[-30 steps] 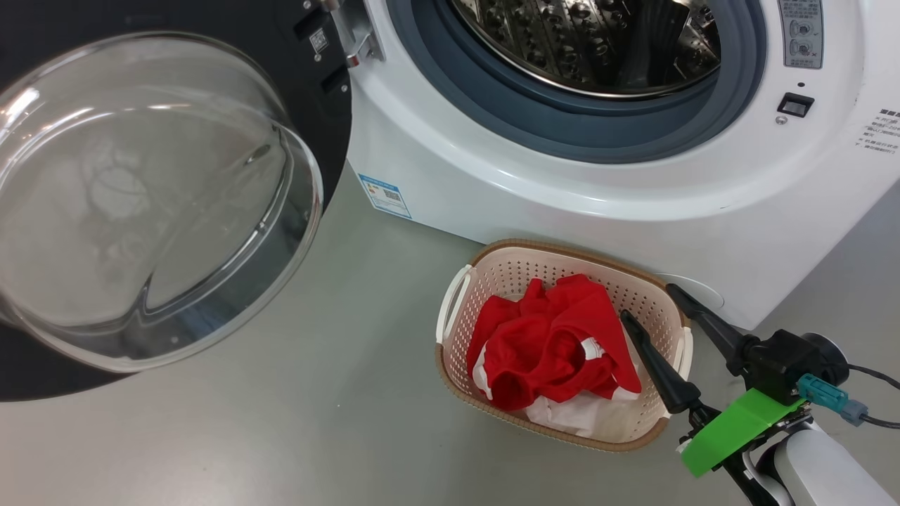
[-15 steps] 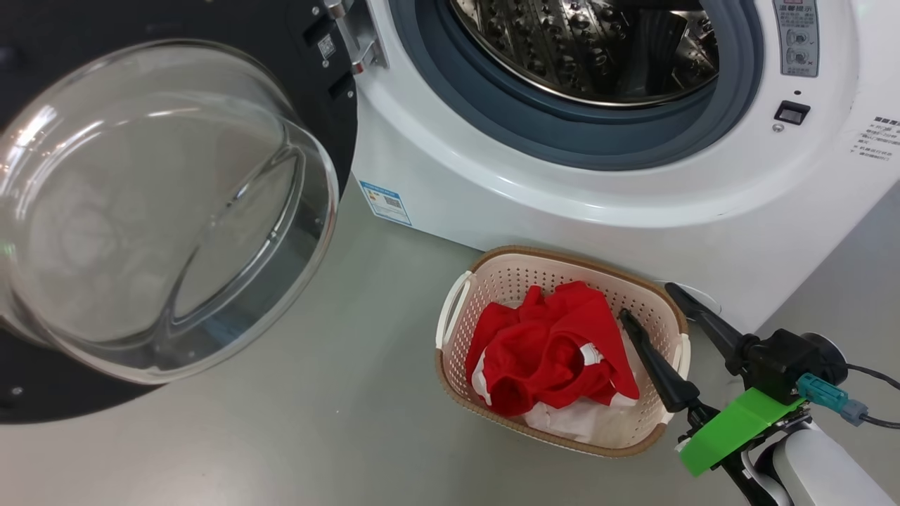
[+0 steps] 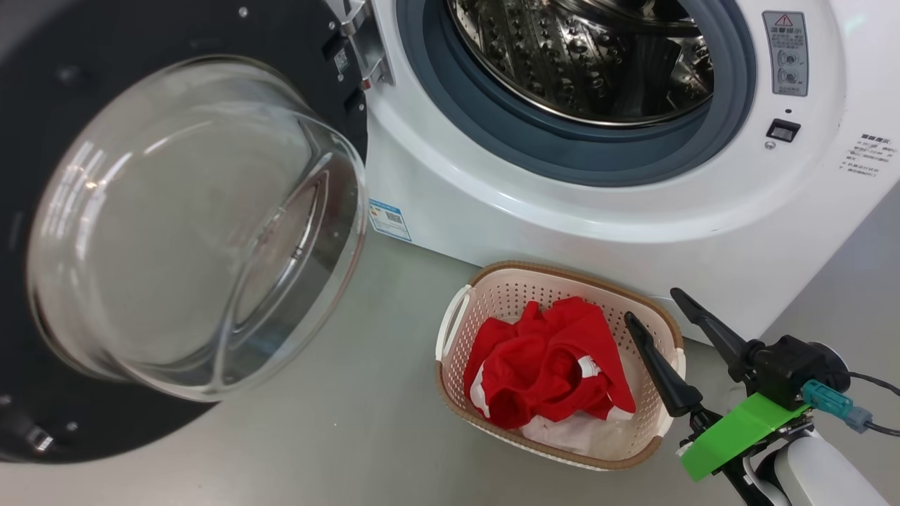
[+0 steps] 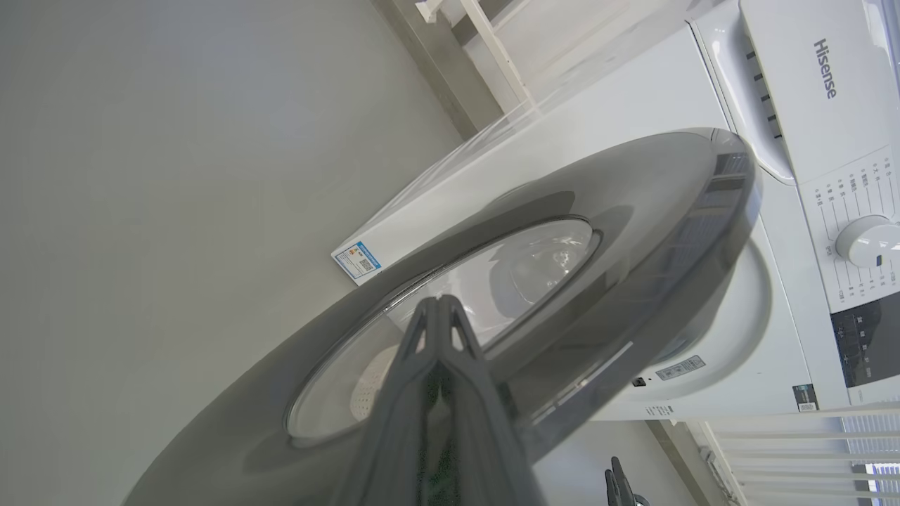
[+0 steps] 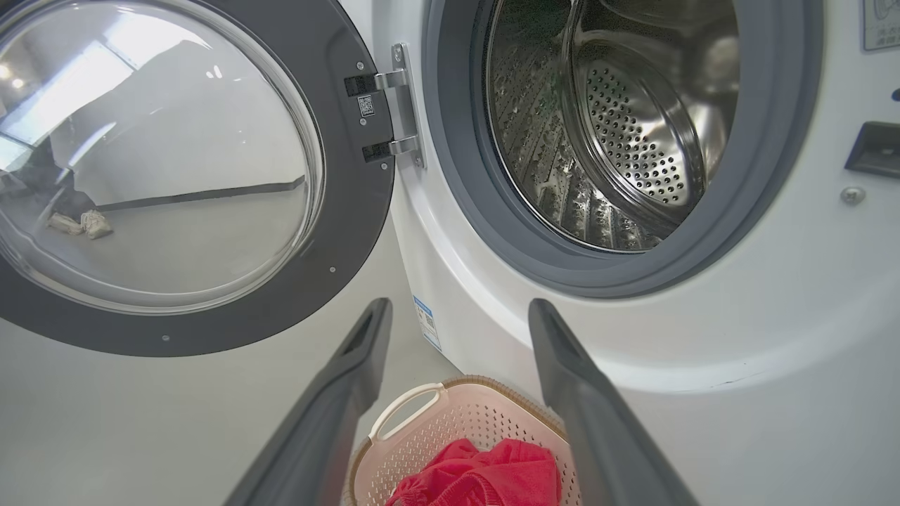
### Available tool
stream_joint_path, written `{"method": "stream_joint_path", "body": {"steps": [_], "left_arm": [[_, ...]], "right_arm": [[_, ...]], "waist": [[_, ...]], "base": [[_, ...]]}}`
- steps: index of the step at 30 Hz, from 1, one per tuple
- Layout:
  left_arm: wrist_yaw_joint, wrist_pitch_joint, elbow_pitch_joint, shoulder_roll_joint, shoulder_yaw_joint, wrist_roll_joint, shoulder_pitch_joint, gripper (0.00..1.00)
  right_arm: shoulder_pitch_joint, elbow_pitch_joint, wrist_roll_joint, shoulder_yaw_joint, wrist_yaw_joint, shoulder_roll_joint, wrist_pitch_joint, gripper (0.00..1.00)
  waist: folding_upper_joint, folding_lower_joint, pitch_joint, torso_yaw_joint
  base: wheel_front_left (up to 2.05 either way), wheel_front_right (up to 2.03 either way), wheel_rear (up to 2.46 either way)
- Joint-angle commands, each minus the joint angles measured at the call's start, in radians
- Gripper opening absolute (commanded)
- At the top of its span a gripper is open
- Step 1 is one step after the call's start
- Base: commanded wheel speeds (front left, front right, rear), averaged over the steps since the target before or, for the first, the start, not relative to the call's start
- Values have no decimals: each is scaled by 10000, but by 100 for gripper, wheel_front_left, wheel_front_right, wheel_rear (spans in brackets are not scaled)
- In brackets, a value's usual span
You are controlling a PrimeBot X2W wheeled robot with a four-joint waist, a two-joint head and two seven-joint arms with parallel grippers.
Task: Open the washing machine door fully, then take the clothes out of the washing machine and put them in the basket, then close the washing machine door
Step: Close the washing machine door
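The washing machine door stands open at the left, its glass bowl bulging toward me. The washing machine shows bare steel in its drum. The red and white clothes lie heaped in the basket on the floor before the machine. My right gripper hangs open over the basket's right end, nothing between its fingers. In the right wrist view the right gripper points at the machine, above the basket and clothes. My left gripper is shut, its tips close against the door, on its outer face.
Bare grey floor spreads left of the basket and under the door. The door's hinge sits at the drum opening's left edge. A latch slot is on the machine's right front. A cable trails from my right wrist.
The door has swung a little toward the machine. The whole head picture has slid down slightly as the camera moved. My right gripper has stayed open over the basket.
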Motion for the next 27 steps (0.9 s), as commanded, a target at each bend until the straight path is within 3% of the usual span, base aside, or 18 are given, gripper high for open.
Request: {"method": "stream_joint_path", "body": {"steps": [1, 13, 27], "left_arm": [[-101, 239, -416, 530, 200, -186, 103, 0], [-101, 1490, -3390, 466, 218, -862, 1419, 0], [-102, 2335, -6566, -504, -441, -1116, 2131, 0]], "right_arm": [[93, -279, -23, 158, 16, 32, -119, 100], [514, -400, -31, -141, 16, 178, -119, 100], [915, -543, -89, -508, 16, 365, -119, 100]], "waist": [[-1, 0, -50, 8], [-1, 0, -474, -177], [-1, 0, -797, -821]], "base": [[0, 0, 0], [0, 0, 0], [0, 0, 0]]}}
